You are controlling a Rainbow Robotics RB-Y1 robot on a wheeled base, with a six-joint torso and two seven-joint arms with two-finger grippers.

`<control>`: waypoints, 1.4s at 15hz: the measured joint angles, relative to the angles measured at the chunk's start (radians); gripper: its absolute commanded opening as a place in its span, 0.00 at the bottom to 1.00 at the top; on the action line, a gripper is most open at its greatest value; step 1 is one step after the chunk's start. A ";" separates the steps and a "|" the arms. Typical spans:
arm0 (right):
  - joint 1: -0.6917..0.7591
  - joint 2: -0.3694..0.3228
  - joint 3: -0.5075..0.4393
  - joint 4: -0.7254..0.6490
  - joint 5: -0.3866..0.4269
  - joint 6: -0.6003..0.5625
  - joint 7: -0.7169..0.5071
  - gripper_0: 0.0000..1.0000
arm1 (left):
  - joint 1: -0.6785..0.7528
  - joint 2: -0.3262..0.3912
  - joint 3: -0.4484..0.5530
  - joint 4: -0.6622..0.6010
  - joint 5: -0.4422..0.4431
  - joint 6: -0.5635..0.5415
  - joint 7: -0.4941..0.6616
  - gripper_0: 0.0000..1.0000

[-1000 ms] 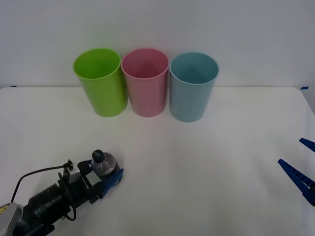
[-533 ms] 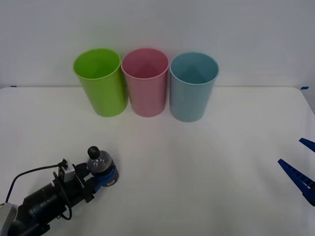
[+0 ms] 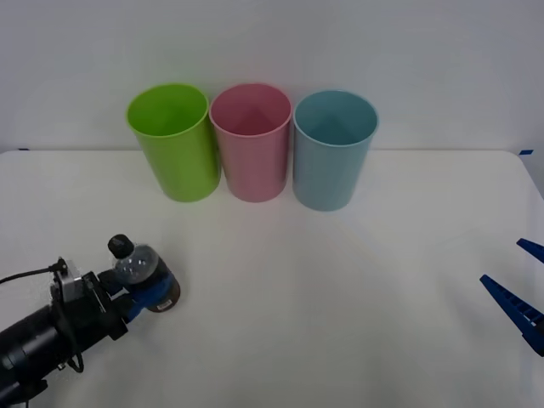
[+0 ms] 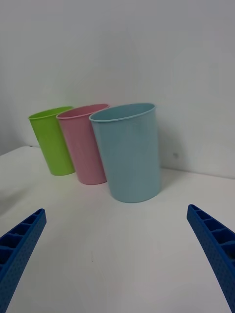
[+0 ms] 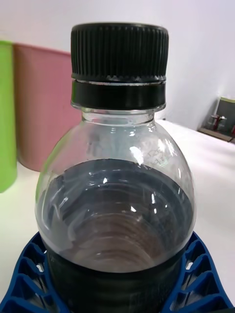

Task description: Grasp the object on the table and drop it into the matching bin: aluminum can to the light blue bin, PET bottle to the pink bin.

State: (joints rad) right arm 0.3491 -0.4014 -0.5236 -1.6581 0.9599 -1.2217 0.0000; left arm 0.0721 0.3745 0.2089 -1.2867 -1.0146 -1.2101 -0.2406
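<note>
My left gripper [image 3: 146, 289] is clamped on the PET bottle [image 3: 140, 270] at the near left of the table [image 3: 340, 297], blue fingers [image 5: 29, 274] wrapped around the bottle's dark label band, its black cap [image 5: 120, 51] tilted toward the table's left edge. My right gripper [image 4: 117, 254] hangs with its fingers spread wide near the table's right edge. At the back stand the lime green bin [image 3: 172, 140], the pink bin [image 3: 252, 140] and the light blue bin [image 3: 332, 149], well apart from the bottle
</note>
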 measured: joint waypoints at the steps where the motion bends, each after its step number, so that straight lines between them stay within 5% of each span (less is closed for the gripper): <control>1: 0.000 0.000 0.000 0.000 0.000 0.000 0.000 1.00 | 0.006 0.010 0.011 -0.036 0.014 0.000 0.049 0.00; 9: 0.000 0.000 0.000 0.000 0.000 0.000 0.000 1.00 | 0.046 0.035 0.132 -0.367 0.056 0.090 0.466 0.00; 15: 0.000 0.000 0.000 0.000 0.000 0.000 0.000 1.00 | 0.033 0.034 0.007 -0.630 0.022 0.365 0.675 0.00; 21: 0.000 0.000 0.000 0.000 0.000 0.000 0.000 1.00 | -0.091 0.034 -0.179 -0.724 -0.084 0.725 0.692 0.00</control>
State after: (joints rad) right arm 0.3491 -0.4014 -0.5236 -1.6580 0.9599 -1.2217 0.0000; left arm -0.0191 0.4081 0.0297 -2.0104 -1.0983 -0.4847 0.4510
